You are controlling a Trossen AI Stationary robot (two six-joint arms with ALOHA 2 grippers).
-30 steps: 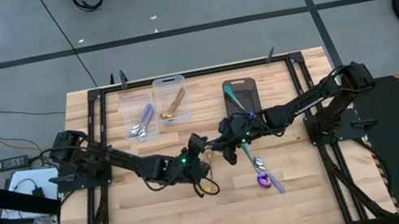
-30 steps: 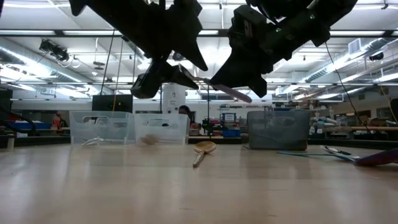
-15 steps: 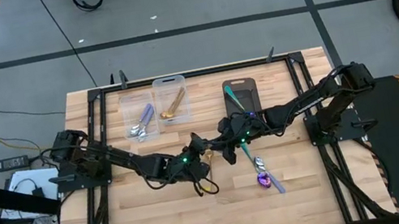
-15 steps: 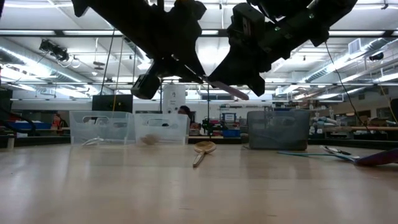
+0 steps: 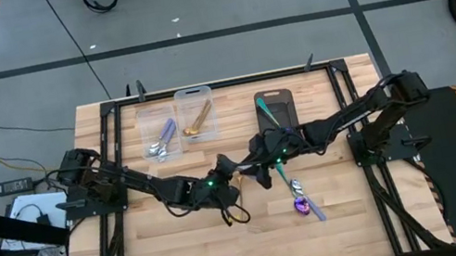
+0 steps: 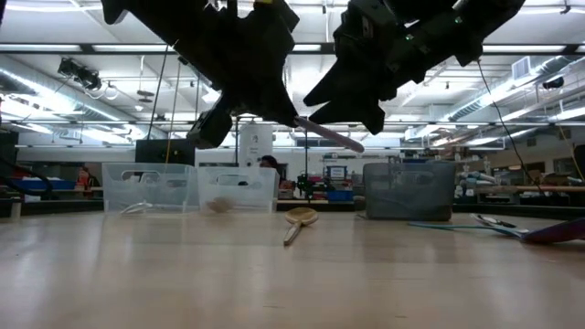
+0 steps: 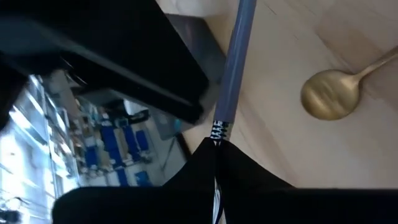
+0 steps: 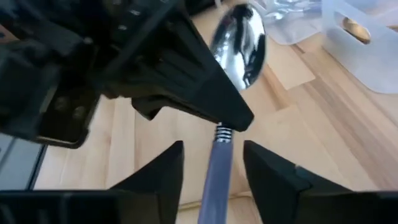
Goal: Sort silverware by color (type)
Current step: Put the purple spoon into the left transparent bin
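Observation:
A silver spoon with a lavender handle (image 8: 217,168) hangs in the air over the middle of the table. My left gripper (image 7: 217,146) is shut on it. My right gripper (image 8: 213,149) stands open, one finger on either side of the handle with a gap on both sides. The spoon's bowl (image 8: 239,37) sticks out past the left fingers. On the table below lies a gold spoon (image 7: 326,93), flat on the wood. A blue-purple spoon (image 5: 300,202) and a lavender-handled one (image 5: 315,210) lie toward the near right. My left gripper pinches the spoon between its two fingers at the neck (image 8: 219,132), where the lavender handle meets the silver stem. The fingers lie across the spoon. The spoon is lifted clear of the table, nearly level, its handle (image 6: 331,137) reaching toward the right arm.
Two clear bins (image 5: 158,131) (image 5: 197,114) stand at the far side, one with lavender-handled spoons, one with gold spoons. A dark grey bin (image 5: 275,110) stands to their right with a teal-handled spoon. Another teal-handled spoon (image 5: 282,173) lies by the right arm.
My left gripper has shut on the spoon's neck, then my right gripper has opened and let go of the handle. The spoon has stayed in the air where it was.

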